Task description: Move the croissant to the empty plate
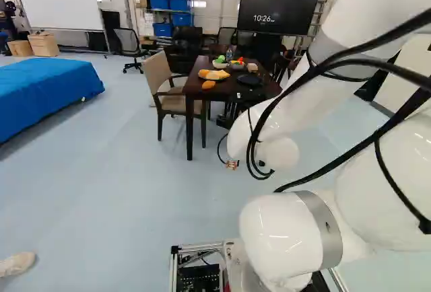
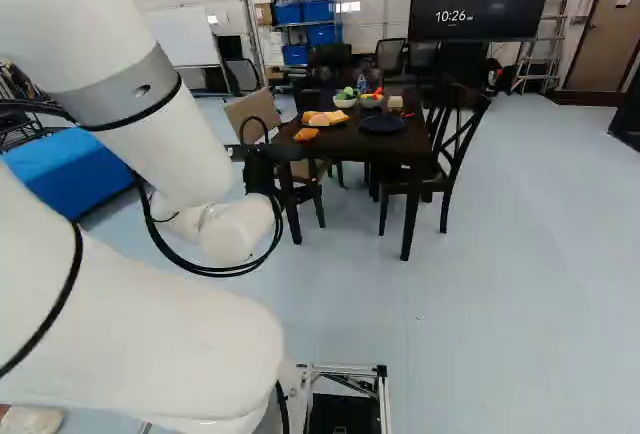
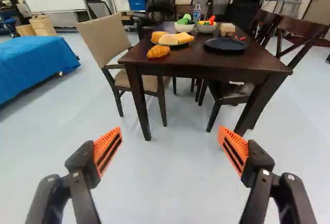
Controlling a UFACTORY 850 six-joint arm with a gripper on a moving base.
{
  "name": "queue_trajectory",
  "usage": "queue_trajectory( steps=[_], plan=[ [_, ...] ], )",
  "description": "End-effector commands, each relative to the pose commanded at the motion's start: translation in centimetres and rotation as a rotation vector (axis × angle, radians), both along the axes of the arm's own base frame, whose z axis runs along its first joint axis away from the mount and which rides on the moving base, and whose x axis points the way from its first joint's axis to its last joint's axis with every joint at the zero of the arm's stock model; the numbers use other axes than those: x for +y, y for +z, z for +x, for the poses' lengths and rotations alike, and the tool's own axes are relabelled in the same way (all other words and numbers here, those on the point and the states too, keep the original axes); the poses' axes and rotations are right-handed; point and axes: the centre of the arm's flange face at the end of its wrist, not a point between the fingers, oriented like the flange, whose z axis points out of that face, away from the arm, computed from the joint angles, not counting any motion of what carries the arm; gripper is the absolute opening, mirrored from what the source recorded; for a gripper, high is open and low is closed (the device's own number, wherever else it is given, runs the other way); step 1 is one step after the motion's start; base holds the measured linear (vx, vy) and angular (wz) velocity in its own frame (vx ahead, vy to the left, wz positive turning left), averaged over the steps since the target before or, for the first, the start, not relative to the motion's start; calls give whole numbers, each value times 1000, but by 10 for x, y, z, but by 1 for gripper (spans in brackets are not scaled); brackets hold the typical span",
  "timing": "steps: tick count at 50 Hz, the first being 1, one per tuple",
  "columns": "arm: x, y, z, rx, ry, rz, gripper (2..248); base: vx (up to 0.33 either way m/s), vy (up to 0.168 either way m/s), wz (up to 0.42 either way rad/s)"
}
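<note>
In the right base view, we begin at the left with the bed under a blue cover [image 2: 70, 179], then the beige armchair [image 3: 105, 35] at the tabletop's near left corner. Next we have our gripper [image 2: 262, 168], released, its orange pads [image 3: 108, 149] wide apart and nothing held; the wrist view puts the dark wooden tabletop [image 3: 206, 65] ahead of it. The croissant [image 3: 158, 51] lies on the tabletop close to the near edge, just beside the plate of breads [image 3: 186, 44]. Beyond that plate we see a white bowl with green food [image 3: 184, 27], a clear bottle [image 3: 197, 12] and a grey bowl of mixed pieces [image 3: 207, 28]. Further right come a light brown block [image 3: 227, 29], the empty dark plate [image 3: 226, 44], a small red item [image 3: 241, 38] and a dark wooden chair [image 3: 304, 30].
</note>
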Motion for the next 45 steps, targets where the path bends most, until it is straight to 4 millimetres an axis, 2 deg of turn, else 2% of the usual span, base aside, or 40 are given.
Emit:
queue_trajectory(
  steps=[45],
  plan=[
    [0,0,0,0,0,0,247,187,41,-21]
  ],
)
